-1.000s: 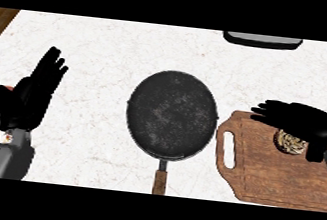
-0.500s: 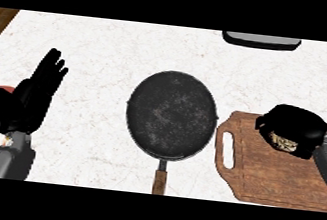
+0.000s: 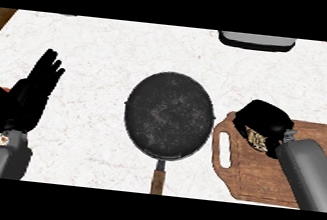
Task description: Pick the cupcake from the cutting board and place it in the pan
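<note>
Right hand [image 3: 266, 118] nearer one pan [image 3: 170, 115] — one cupcake [image 3: 256, 138]

Single head view, steeply down over the white counter [image 3: 97, 60], pan [image 3: 170, 115] near the centre

My right hand [image 3: 265, 121] is curled round the cupcake [image 3: 255, 138] and hides most of it, at the far left corner of the cutting board [image 3: 300, 181]. The dark pan [image 3: 170, 115] lies just left of the board, its handle pointing toward me. My left hand [image 3: 29, 95] rests open near the left edge, fingers up.
</note>
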`<action>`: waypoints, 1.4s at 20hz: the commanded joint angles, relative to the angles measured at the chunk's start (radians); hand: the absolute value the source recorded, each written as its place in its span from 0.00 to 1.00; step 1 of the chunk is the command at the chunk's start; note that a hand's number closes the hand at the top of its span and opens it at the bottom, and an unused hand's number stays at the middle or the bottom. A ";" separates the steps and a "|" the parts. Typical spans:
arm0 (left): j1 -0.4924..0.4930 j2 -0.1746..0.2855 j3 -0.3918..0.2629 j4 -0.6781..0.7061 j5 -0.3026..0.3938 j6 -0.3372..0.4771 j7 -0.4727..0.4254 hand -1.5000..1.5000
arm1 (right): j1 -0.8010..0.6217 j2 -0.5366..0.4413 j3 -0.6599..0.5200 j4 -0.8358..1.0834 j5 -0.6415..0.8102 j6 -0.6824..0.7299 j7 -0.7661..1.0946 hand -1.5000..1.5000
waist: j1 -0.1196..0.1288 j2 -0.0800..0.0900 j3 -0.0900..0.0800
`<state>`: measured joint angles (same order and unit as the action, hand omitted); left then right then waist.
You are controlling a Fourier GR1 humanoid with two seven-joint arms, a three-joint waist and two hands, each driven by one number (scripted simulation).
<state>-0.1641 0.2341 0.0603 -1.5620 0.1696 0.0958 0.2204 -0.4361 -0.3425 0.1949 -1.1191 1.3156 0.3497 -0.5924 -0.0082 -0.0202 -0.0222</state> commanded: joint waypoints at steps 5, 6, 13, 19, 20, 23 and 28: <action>0.006 0.002 0.004 0.003 0.001 0.004 0.015 0.50 | -0.010 0.332 -0.060 -0.079 0.029 0.034 0.492 1.00 | -0.012 -0.026 0.015; 0.024 -0.001 0.000 0.020 -0.004 0.003 0.009 0.50 | -0.040 0.334 -0.068 -0.115 0.036 0.026 0.558 1.00 | -0.010 -0.026 0.013; -0.012 0.000 -0.023 0.017 -0.006 -0.017 0.014 0.50 | -0.231 0.341 0.046 -0.293 0.105 -0.054 0.962 1.00 | 0.053 -0.032 0.014; -0.035 -0.036 -0.068 0.022 -0.011 -0.027 0.008 0.50 | -0.362 0.342 0.176 -0.345 0.059 -0.006 1.353 1.00 | 0.111 -0.005 0.016; -0.061 -0.028 -0.057 0.029 -0.007 -0.028 0.012 0.50 | -0.376 0.342 0.198 -0.354 0.042 -0.016 1.417 1.00 | 0.114 0.000 0.016; -0.073 -0.032 -0.068 0.041 -0.011 -0.035 0.009 0.50 | -0.444 0.342 0.260 -0.366 -0.009 -0.011 1.629 1.00 | 0.123 0.009 0.017; -0.109 -0.050 -0.073 0.045 -0.027 -0.004 0.027 0.50 | -0.567 0.342 0.341 -0.317 -0.087 -0.053 1.910 1.00 | 0.120 0.019 0.018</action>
<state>-0.2430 0.1912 -0.0125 -1.5260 0.1495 0.0776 0.2368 -0.9115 -0.0068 0.4757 -1.4601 1.2805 0.2961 1.0388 0.1112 -0.0100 -0.0050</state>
